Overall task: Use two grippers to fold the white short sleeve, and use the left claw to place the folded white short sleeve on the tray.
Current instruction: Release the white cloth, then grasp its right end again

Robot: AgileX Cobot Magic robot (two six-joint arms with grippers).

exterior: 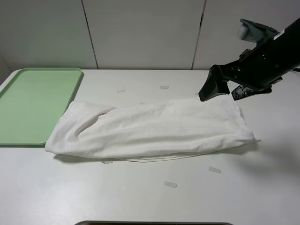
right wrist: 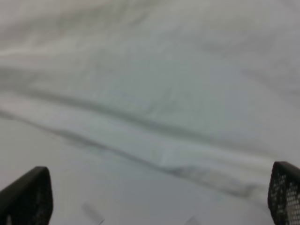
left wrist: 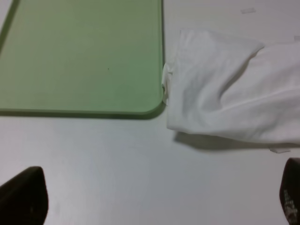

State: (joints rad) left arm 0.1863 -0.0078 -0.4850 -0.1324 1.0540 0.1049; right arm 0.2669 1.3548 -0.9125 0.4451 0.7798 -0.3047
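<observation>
The white short sleeve [exterior: 154, 129] lies on the worktop [exterior: 140, 201] folded lengthwise, its 9 o'clock end touching the tray [exterior: 33, 93], so crosswise folds and placing seem left; the right pincer [exterior: 222, 96] at 2 o'clock and the left pincer [left wrist: 157, 197] both gape wide, empty.

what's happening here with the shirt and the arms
Two robot arms are partway through folding a white shirt. It lies on the table folded into a long band, its left end right by a corner of the empty green tray. Neither gripper holds anything: the right gripper hovers open above the shirt's right end, and the left gripper is open over bare table near that corner.
</observation>
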